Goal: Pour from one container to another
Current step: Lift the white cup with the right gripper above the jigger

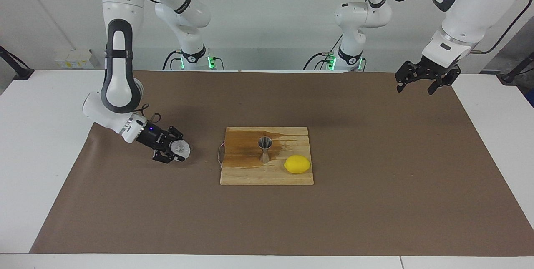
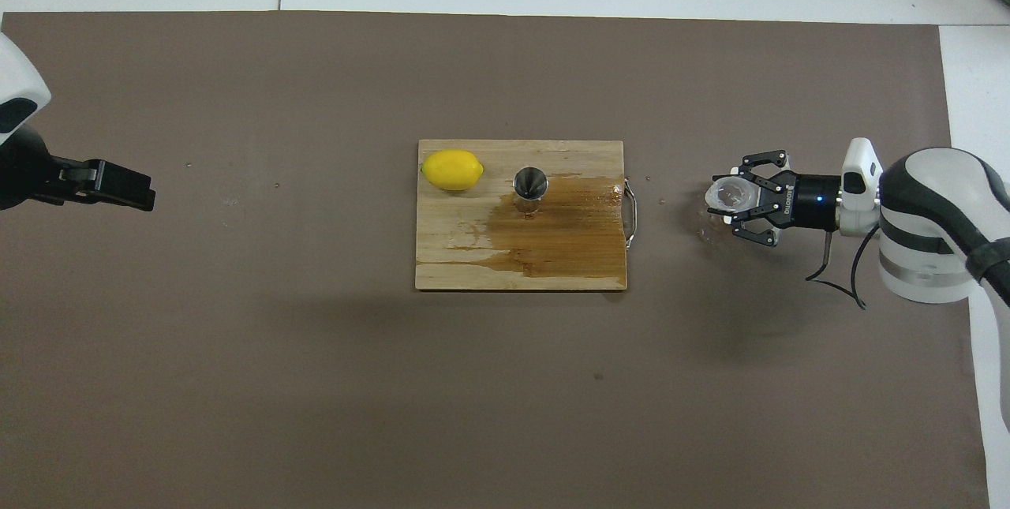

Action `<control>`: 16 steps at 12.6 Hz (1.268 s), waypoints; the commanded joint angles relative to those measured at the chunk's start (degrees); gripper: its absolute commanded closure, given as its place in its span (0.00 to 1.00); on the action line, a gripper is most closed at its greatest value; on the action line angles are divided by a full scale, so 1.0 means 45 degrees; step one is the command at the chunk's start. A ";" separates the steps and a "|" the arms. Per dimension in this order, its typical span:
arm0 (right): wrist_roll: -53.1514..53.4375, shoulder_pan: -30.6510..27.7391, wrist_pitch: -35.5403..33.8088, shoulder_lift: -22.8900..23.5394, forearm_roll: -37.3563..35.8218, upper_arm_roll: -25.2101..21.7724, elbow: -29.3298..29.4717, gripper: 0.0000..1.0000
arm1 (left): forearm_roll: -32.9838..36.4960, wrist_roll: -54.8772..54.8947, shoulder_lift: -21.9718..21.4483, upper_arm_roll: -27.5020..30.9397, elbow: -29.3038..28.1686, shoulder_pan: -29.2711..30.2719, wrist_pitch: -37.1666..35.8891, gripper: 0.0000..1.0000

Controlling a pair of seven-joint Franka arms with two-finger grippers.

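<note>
My right gripper (image 1: pixel 178 152) is shut on the small translucent plastic cup (image 1: pixel 182 148), low over the brown paper beside the cutting board, toward the right arm's end of the table. The cup also shows in the overhead view (image 2: pixel 727 194), held between the right gripper's (image 2: pixel 732 196) fingers. I cannot tell whether the cup touches the paper. The silver hourglass jigger (image 1: pixel 264 149) stands upright on the wooden cutting board (image 1: pixel 250 175), apart from the cup; it also shows from above (image 2: pixel 530 184). My left gripper (image 1: pixel 420 84) waits open and empty, raised over the left arm's end of the table.
A yellow lemon (image 1: pixel 297 164) lies on the board beside the jigger, toward the left arm's end. A dark wet stain (image 2: pixel 560 229) covers much of the board (image 2: pixel 458 272). A metal handle (image 2: pixel 630 213) sticks out of the board's edge facing the cup. Brown paper (image 1: pixel 267 219) covers the table.
</note>
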 commanded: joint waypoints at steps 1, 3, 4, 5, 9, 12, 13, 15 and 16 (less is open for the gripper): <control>0.3683 0.1425 0.0856 -0.1278 -0.1440 0.0071 0.0111 0.87 | -0.0112 0.0040 -0.0262 -0.0038 -0.0177 0.0059 -0.0151 0.00; 0.5988 0.2558 0.1460 -0.1454 -0.2222 0.0071 0.0503 0.87 | -0.0112 0.0040 -0.0262 -0.0038 -0.0197 0.0097 -0.0073 0.00; 0.6928 0.2969 0.1889 -0.1436 -0.2536 0.0072 0.0678 0.87 | -0.0112 0.0040 -0.0262 -0.0038 -0.0197 0.0097 -0.0073 0.00; 0.7634 0.3495 0.2242 -0.1397 -0.2810 0.0072 0.0796 0.87 | -0.0112 0.0040 -0.0262 -0.0038 -0.0197 0.0117 -0.0073 0.00; 1.0017 0.5138 0.4098 -0.1299 -0.4154 0.0072 0.0953 0.87 | -0.0112 0.0040 -0.0262 -0.0038 -0.0197 0.0097 -0.0073 0.00; 1.2982 0.5919 0.4433 -0.0929 -0.7295 0.0072 0.1713 0.87 | -0.0112 0.0040 -0.0262 -0.0038 -0.0197 0.0117 -0.0092 0.00; 1.3882 0.6135 0.4433 -0.0851 -0.8271 0.0072 0.1889 0.87 | -0.0112 0.0040 -0.0262 -0.0038 -0.0197 0.0117 -0.0073 0.00; 1.5388 0.6507 0.4413 -0.0830 -1.0031 0.0072 0.2027 0.87 | -0.0112 0.0040 -0.0262 -0.0038 -0.0197 0.0117 -0.0073 0.00; 1.6071 0.6682 0.4413 -0.0830 -1.0890 0.0072 0.2028 0.87 | -0.0112 0.0040 -0.0262 -0.0038 -0.0197 0.0117 -0.0073 0.00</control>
